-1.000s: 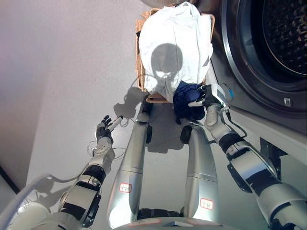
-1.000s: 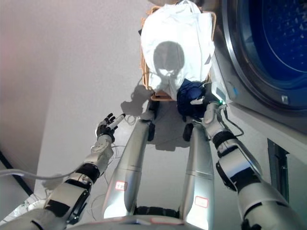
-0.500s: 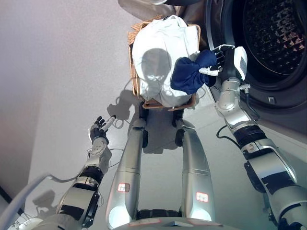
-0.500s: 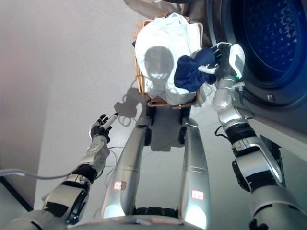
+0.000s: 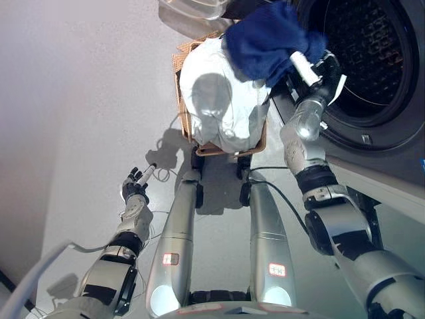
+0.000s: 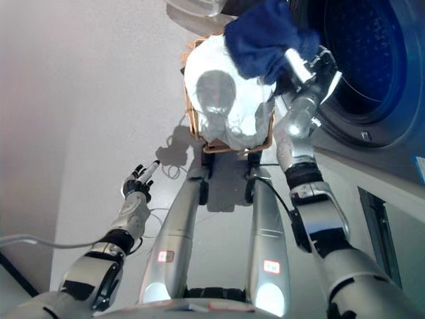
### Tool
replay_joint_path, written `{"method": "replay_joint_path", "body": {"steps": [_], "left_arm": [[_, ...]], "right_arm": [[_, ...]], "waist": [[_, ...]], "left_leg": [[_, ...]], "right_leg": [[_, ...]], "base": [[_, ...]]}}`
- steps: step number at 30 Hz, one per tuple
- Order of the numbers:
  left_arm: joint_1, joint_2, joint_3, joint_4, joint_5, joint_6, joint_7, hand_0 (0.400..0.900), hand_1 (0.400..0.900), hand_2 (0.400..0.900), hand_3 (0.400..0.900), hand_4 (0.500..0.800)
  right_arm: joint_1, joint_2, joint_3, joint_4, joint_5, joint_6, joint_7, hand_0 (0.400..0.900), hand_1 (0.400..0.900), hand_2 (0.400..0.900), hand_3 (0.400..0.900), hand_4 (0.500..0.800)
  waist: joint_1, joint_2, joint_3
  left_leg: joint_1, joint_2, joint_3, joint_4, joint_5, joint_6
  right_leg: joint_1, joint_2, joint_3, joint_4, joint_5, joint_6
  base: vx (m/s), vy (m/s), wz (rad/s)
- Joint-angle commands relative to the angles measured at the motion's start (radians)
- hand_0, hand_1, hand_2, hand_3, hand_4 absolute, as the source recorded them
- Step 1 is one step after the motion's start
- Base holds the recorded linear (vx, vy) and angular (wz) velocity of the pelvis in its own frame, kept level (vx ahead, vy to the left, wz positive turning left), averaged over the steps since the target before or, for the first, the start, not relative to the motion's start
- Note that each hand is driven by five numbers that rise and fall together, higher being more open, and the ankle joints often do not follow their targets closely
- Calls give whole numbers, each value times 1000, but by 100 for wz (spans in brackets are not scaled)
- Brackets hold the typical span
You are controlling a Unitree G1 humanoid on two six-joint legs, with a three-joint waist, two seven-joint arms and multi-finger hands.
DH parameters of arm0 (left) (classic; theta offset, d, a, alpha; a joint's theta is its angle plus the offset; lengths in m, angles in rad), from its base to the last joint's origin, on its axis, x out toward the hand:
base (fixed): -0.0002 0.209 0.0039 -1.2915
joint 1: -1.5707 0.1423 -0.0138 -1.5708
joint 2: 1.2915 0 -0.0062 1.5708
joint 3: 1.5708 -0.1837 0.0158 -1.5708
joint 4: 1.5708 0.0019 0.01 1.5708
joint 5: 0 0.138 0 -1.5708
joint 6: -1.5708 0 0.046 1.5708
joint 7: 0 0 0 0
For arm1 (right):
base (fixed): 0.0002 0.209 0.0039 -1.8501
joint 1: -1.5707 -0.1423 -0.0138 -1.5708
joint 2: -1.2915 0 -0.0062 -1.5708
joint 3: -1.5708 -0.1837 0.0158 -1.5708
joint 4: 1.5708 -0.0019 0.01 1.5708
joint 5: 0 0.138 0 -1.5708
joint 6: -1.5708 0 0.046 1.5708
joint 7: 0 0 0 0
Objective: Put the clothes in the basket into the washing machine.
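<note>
A wicker basket [image 5: 178,66] stands on the floor ahead, heaped with white cloth [image 5: 212,100]. My right hand [image 5: 317,68] is shut on a dark blue garment [image 5: 265,36], held high above the basket's right side. The garment hangs just left of the washing machine's round opening [image 5: 362,60], whose dark drum [image 6: 372,46] shows behind it. My left hand [image 5: 135,186] hangs low at the left over the floor, fingers relaxed and holding nothing.
The washing machine's front panel [image 5: 398,193] fills the right side. A clear plastic object [image 5: 189,8] lies on the floor beyond the basket. Grey floor [image 5: 80,100] spreads to the left.
My right hand has lifted the blue garment from beside the basket up and toward the drum opening. The view has shifted too. The left hand has stayed low at the left.
</note>
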Motion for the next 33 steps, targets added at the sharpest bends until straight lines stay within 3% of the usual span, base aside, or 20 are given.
{"method": "replay_joint_path", "body": {"steps": [1, 7, 12, 16, 24, 25, 26, 33], "left_arm": [[86, -12, -2, 54, -33, -10, 46, 900, 900, 900, 900, 800], [98, -22, -24, 55, -36, -3, 52, 900, 900, 900, 900, 800], [104, -21, -45, 72, -47, 6, 38, 900, 900, 900, 900, 800], [109, -37, -76, 74, -63, 23, 21, 900, 900, 900, 900, 800], [132, -51, -87, 89, -69, 39, 11, 900, 900, 900, 900, 800], [133, -53, -88, 92, -68, 41, 11, 900, 900, 900, 900, 800], [136, -53, -87, 94, -69, 40, 10, 900, 900, 900, 900, 800], [134, -61, -90, 100, -69, 39, 11, 900, 900, 900, 900, 800]], "right_arm": [[-31, -55, -124, 1, 83, -157, -114, 400, 400, 400, 400, 500], [-85, -115, -168, 98, 131, -157, -176, 400, 400, 400, 400, 500], [-162, -135, -186, 206, 352, -194, -84, 400, 400, 400, 400, 500], [-225, -146, -245, 266, 513, -249, -66, 400, 400, 400, 400, 500], [-261, -178, -240, 272, 562, -269, -58, 400, 400, 400, 400, 500], [-261, -177, -236, 271, 561, -269, -54, 447, 447, 447, 447, 528], [-261, -176, -231, 265, 564, -269, -47, 900, 900, 900, 900, 800], [-243, -155, -202, 239, 556, -269, -5, 900, 900, 900, 900, 800]], "waist": [[18, 47, -108], [28, 57, -116], [43, 70, -122], [52, 91, -135], [66, 112, -157], [66, 113, -158], [66, 114, -159], [60, 112, -160]], "left_leg": [[40, -25, -17, -129, -32, -27], [40, -26, -20, -142, -28, -27], [37, -26, -16, -142, -26, -27], [33, -29, -12, -140, -22, -29], [34, -30, -7, -162, -8, -34], [34, -31, -7, -161, -7, -34], [34, -32, -6, -160, -7, -34], [37, -32, -4, -167, -3, -35]], "right_leg": [[2, 22, -5, 36, -111, 32], [1, 21, -5, 30, -108, 32], [-5, 20, -2, 31, -105, 33], [-12, 19, 3, 42, -107, 32], [-23, 13, 4, 50, -111, 31], [-24, 13, 5, 52, -111, 30], [-24, 13, 6, 53, -111, 30], [-21, 14, 6, 51, -110, 28]], "base": [[0, 0, 0], [4, -1, 1], [5, -8, -1], [0, 0, 0], [11, -4, 2], [0, 0, 0], [0, 0, 0], [0, 0, 0]]}}
